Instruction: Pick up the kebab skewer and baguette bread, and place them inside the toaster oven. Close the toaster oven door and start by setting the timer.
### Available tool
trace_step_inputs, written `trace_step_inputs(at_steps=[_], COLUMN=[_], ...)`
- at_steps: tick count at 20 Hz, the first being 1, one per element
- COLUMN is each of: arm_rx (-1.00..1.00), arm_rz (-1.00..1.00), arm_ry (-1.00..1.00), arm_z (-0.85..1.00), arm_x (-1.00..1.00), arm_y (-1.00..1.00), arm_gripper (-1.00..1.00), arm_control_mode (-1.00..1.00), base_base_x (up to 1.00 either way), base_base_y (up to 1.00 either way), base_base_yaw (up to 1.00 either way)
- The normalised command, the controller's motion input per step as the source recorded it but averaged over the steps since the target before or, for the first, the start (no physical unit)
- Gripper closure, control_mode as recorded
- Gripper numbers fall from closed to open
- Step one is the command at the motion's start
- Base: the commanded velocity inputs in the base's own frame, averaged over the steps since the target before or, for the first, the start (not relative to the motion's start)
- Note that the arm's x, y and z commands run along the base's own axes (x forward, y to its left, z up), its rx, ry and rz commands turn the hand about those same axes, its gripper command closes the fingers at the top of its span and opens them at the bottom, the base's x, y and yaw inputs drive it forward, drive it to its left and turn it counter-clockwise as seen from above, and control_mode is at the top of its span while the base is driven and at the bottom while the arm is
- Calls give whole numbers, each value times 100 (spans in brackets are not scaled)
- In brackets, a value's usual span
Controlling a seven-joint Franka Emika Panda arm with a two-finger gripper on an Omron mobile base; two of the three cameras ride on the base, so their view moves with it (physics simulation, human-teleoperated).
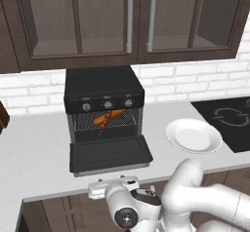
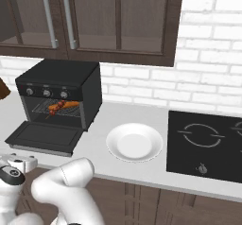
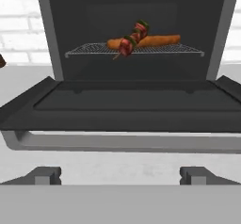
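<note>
Resting on the wire rack point(image 3: 136, 49) inside the toaster oven point(image 1: 104, 87), the kebab skewer point(image 3: 132, 40) leans across the baguette bread point(image 3: 151, 41), so loading looks done. Toaster oven door point(image 3: 127, 106) hangs open; gripper point(image 3: 120, 176) empty, spread wide, facing its handle point(image 3: 122, 141). Closing and timer knob point(image 1: 128, 103) remain.

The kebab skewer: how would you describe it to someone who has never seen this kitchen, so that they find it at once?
Find the black toaster oven on the counter, its door dropped open. On its wire rack the kebab skewer lies across the baguette bread. It is the short stick of dark red chunks, not the smooth orange-brown loaf.
</note>
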Motion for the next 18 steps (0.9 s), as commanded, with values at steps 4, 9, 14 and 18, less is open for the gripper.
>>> trace_step_inputs(at_steps=[4, 9, 14, 18], arm_rx=[0, 0, 0, 0], arm_rz=[0, 0, 0, 0], arm_ry=[0, 0, 0, 0], arm_z=[-3, -4, -32, -36], arm_x=[28, 31, 10, 3], arm_y=[21, 15, 5, 3], arm_gripper=[-100, -100, -100, -100], arm_control_mode=[-100, -100, -100, -100], base_base_x=[0, 0, 0, 0], base_base_y=[0, 0, 0, 0], base_base_yaw=[0, 0, 0, 0])
